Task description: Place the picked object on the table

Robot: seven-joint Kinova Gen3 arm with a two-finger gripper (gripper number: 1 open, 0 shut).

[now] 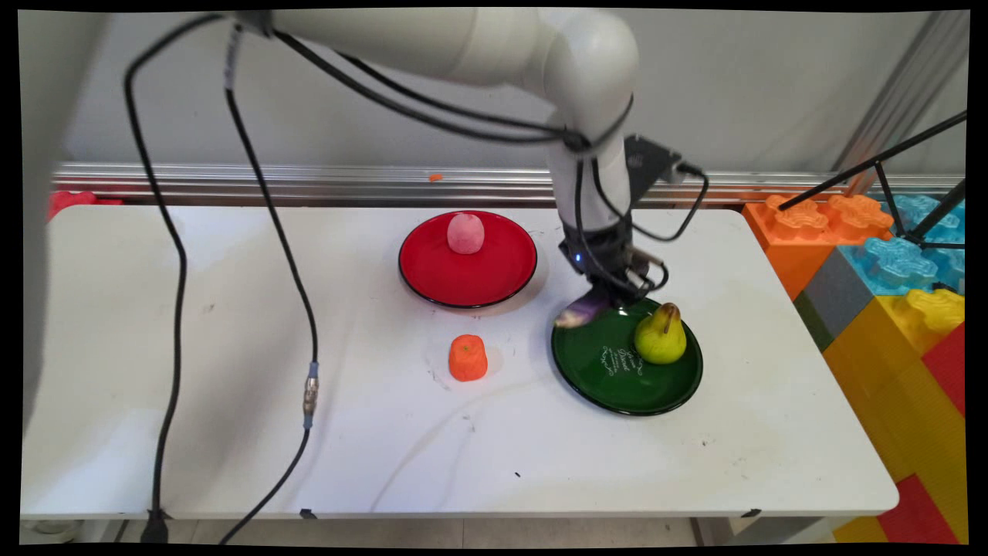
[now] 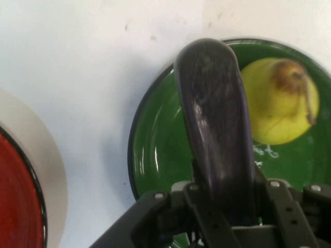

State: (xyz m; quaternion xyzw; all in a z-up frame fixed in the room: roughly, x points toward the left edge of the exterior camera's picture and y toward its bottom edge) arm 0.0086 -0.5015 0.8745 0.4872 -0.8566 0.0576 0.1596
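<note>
Gripper [image 1: 610,292] pinches a purple eggplant [image 2: 214,129] over the green plate [image 1: 610,386], back rim, beside the pear [image 1: 661,335]. Risk: the long eggplant could slip or knock the pear. White table [image 1: 231,432] also has a red plate [image 1: 432,274] and an orange piece [image 1: 468,357]; plain wall, colored blocks [image 1: 888,309] to the right.

White table [image 1: 231,432]: red plate [image 1: 432,282], green plate [image 1: 617,386], orange fruit [image 1: 468,357].

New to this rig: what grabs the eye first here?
The gripper shut on a purple eggplant, over the far left rim of the green plate, where a yellow pear stands. Farther left, a pink fruit sits on a red plate.
</note>
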